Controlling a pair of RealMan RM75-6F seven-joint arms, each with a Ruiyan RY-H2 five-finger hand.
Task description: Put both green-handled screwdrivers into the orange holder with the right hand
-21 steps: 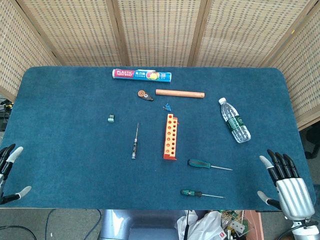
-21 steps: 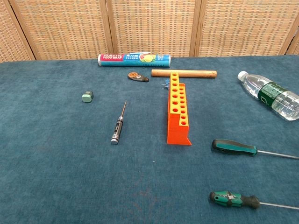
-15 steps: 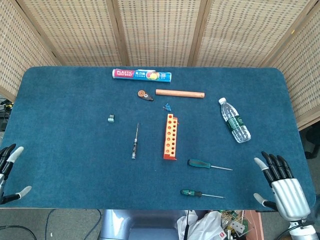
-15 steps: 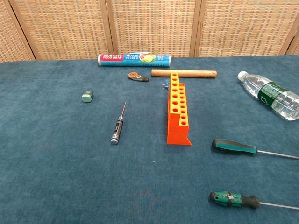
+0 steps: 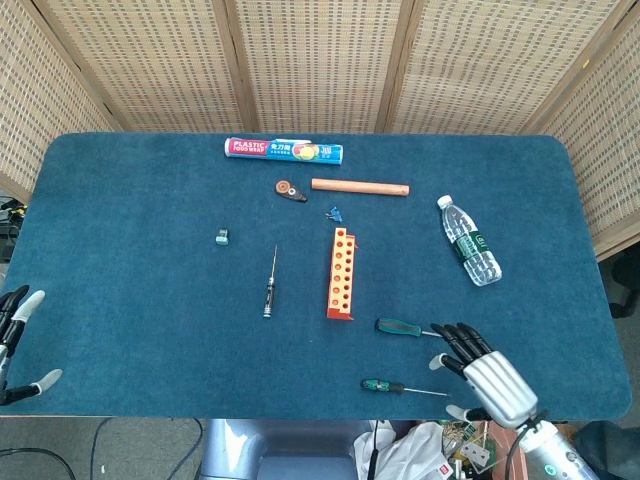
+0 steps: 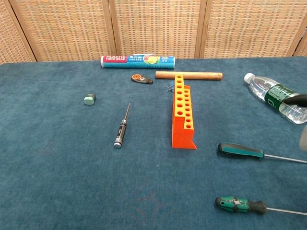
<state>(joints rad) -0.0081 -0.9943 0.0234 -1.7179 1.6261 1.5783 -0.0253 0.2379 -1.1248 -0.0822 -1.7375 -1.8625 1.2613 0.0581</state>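
I find nothing placed yet: both green-handled screwdrivers, far [image 5: 399, 327] and near [image 5: 381, 385], lie on the blue tabletop [image 5: 130, 300] beside the empty orange plastic holder [image 5: 340, 272]. My right hand [image 5: 480, 372] hovers spread over their shafts, holding nothing; both pickups and insertions remain

Head view: high, looking steeply down; takes in the whole blue carpeted table [image 5: 130, 250], woven wicker screen [image 5: 310, 60] along the far edge, floor clutter past the near edge. Chest view: low, close, facing forward and slantwise down across the tabletop toward the same screen. Shared: central table, from the orange plastic holder with rows of holes [image 5: 340, 272] [image 6: 183, 115] to the clear plastic water bottle [image 5: 468, 240] [image 6: 277, 97].
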